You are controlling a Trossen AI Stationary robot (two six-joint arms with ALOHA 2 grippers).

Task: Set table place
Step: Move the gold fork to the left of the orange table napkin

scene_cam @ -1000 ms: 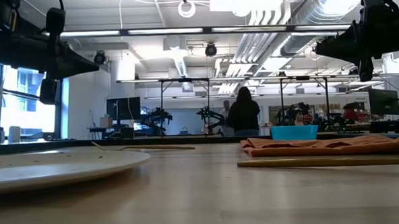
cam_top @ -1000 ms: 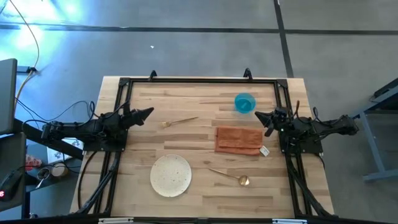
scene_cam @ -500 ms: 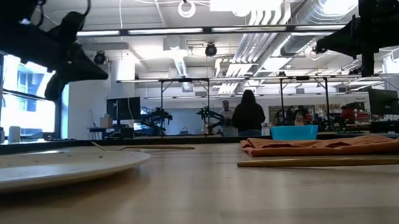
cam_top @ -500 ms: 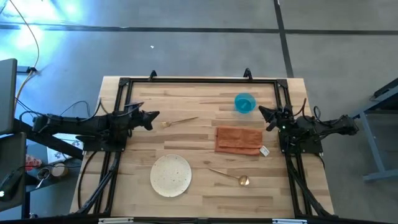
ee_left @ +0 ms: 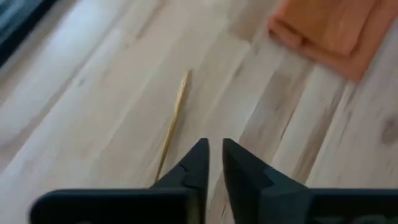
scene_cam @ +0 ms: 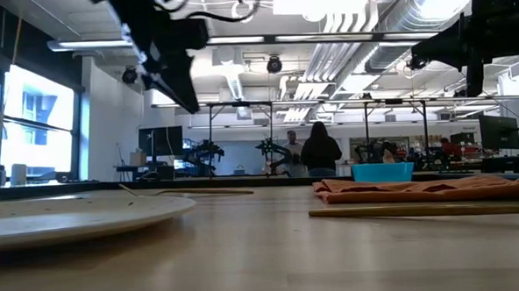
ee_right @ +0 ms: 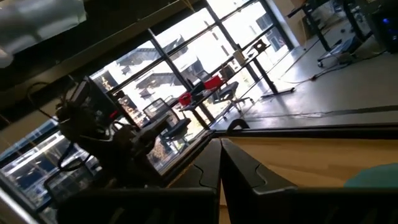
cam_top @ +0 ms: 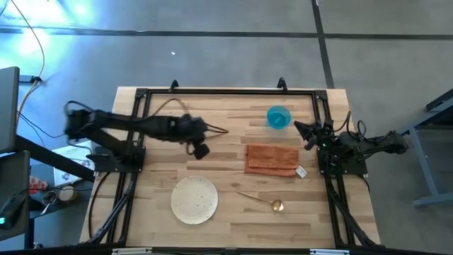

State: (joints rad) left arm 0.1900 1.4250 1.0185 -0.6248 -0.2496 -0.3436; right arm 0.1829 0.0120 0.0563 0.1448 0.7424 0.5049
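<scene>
Left hand outstretched, fingers together

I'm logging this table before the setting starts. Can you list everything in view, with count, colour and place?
table: one, light wood with black rail frame.
plate: one, speckled white, near-left part of the table.
bowl: one, blue, far right.
napkin: one, rust-orange, folded, in front of the bowl.
spoon: one, gold, near side, right of the plate.
fork: one, gold, far left of centre.
people: at least two, one dark, one lighter, in the room behind.
left gripper: black, over the fork, jaws nearly closed, empty.
right gripper: black, at the right edge, jaws shut.
</scene>
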